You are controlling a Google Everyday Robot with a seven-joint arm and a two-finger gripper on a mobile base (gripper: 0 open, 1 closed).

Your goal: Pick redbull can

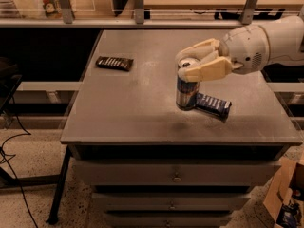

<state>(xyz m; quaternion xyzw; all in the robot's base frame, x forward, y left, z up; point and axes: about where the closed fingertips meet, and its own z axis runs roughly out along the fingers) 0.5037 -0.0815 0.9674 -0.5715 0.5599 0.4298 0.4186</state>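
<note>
The redbull can [185, 93] is a slim blue-and-silver can with a silver top, upright over the right middle of the grey table [133, 113]. My gripper [184, 65] reaches in from the right, and its cream fingers [205, 71] are shut on the can's top rim. The can hangs slightly above the tabletop, with its shadow on the surface below it.
A blue snack bar wrapper [214, 106] lies just right of the can. A dark snack bar wrapper [114, 62] lies at the table's far left. Drawers [175, 175] sit under the table, a cardboard box [285, 198] stands at the lower right, and shelving runs behind.
</note>
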